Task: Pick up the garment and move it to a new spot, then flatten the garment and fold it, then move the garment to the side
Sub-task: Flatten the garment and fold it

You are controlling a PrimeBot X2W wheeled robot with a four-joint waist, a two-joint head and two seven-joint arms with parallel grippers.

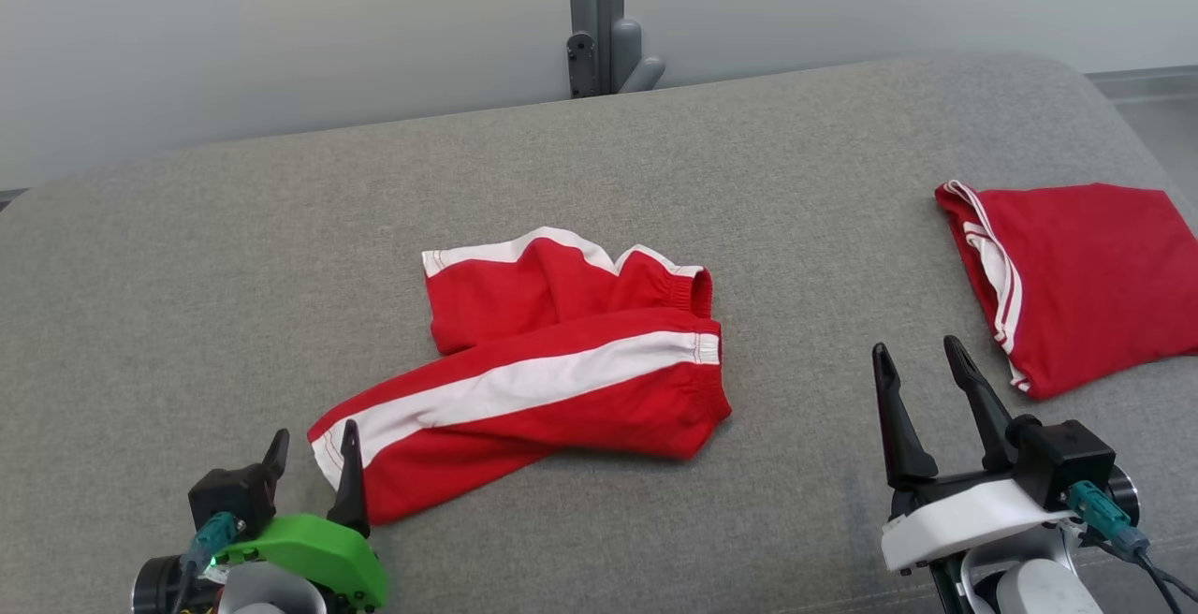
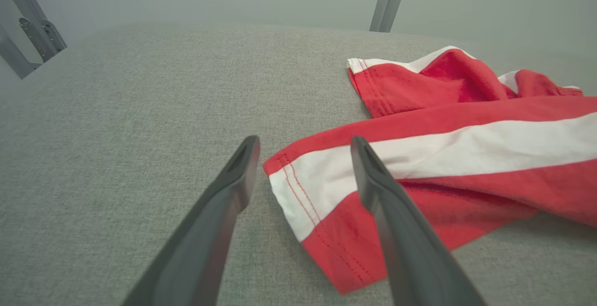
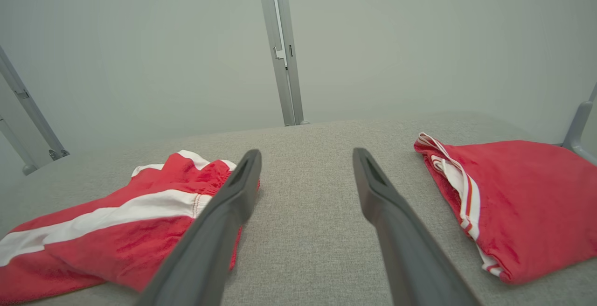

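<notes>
Left gripper (image 1: 315, 433) open, empty, hem of the red garment (image 1: 562, 380) right at its tips — looks staged for a flattening tug — right gripper (image 1: 917, 352) open too, parked clear.

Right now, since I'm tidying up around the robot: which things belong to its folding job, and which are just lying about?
In the job:
red shorts with a white stripe, crumpled in the middle
left gripper, open by their hem
right gripper, open, clear of cloth

Lying about:
folded red garment at the right
metal post behind the grey table
</notes>
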